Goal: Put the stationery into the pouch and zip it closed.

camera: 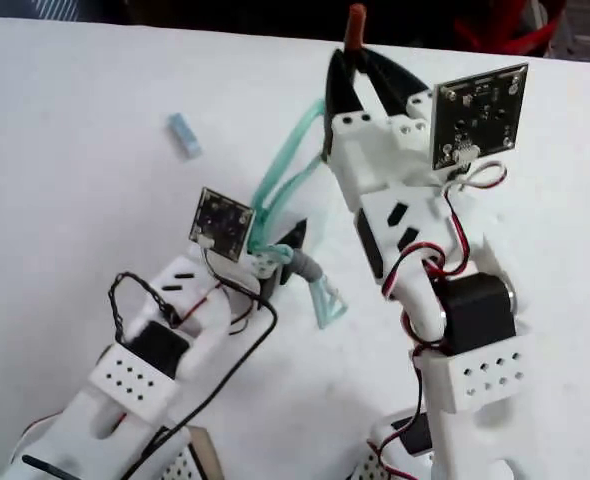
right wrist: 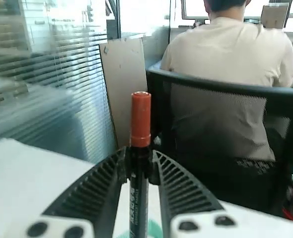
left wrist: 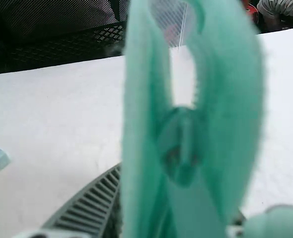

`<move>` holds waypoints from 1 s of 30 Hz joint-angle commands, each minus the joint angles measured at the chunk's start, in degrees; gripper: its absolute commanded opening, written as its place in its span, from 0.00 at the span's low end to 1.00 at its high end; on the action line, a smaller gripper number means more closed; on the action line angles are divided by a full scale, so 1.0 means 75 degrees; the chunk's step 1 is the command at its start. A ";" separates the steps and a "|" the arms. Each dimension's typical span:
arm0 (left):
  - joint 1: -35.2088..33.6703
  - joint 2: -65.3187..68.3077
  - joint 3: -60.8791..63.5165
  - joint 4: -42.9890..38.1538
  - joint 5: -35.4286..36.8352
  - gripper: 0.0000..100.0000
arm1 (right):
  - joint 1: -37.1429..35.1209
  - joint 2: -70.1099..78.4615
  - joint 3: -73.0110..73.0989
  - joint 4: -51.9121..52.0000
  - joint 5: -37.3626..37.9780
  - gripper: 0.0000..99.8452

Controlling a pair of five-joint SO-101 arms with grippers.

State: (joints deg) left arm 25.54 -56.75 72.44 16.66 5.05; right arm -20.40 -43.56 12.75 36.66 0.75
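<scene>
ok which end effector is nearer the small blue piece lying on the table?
Left. The left end effector, shut on the green pouch, is low near the blue piece. The right end effector, holding the pen, is farther, beyond the pouch.

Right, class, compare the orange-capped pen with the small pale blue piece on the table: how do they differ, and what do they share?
The pen is gripped in the right end effector, its cap poking past the tips; the blue piece lies loose on the table, touched by nothing. The pen is long and thin with a dark barrel; the blue piece is short and blocky. Both are outside the pouch.
</scene>
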 commanded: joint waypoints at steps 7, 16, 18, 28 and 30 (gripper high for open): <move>0.0018 -0.0158 -0.0281 -0.0023 0.0070 0.16 | -0.0264 -0.0158 -0.0399 -0.0486 -0.0012 0.02; 0.0006 -0.0158 -0.0293 -0.0023 0.0070 0.16 | -0.0346 0.0322 0.0938 -0.0486 -0.0012 0.02; 0.0006 -0.0158 -0.0293 -0.0023 0.0070 0.16 | -0.0358 0.0229 0.1067 -0.0369 0.0012 0.03; -0.0006 -0.0158 -0.0293 -0.0023 0.0070 0.16 | -0.0709 0.0264 -0.0891 0.2092 0.1160 0.29; -0.0018 -0.0158 -0.0293 -0.0023 0.0070 0.16 | -0.0533 0.0545 -0.1594 0.2315 0.1254 0.29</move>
State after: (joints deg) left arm 25.63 -56.75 72.44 16.66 5.05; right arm -25.58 -40.84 9.32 52.04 8.75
